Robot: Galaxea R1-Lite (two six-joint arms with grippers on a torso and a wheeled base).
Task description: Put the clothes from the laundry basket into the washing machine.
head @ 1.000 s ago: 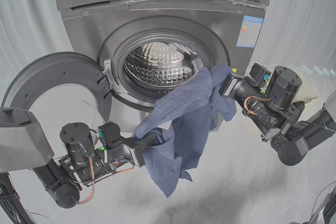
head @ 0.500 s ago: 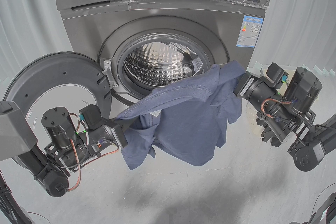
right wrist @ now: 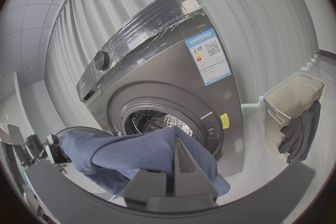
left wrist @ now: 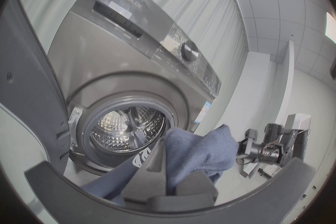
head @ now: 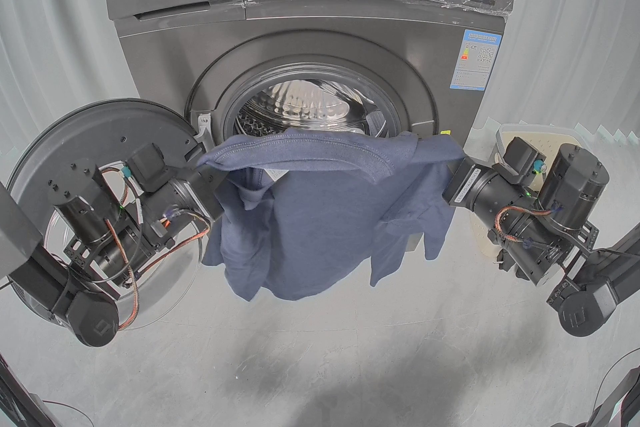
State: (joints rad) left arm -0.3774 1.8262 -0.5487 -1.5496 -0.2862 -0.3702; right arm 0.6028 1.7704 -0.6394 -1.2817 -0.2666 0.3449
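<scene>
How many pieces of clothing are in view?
2. A blue shirt held between left gripper and right gripper before the washer; dark garment draped over the basket rim. More may hide inside it.

One washing machine (head: 307, 15), one laundry basket (right wrist: 290, 98), one blue shirt (head: 320, 208), one dark garment (right wrist: 301, 133), two hands (head: 210, 171) (head: 455, 171).

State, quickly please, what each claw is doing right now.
Left claw: shut on the blue shirt.
Right claw: shut on the same blue shirt.

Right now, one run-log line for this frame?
left gripper: shut on blue shirt | right gripper: shut on blue shirt | blue shirt: spread before open washing machine, not inside
</scene>
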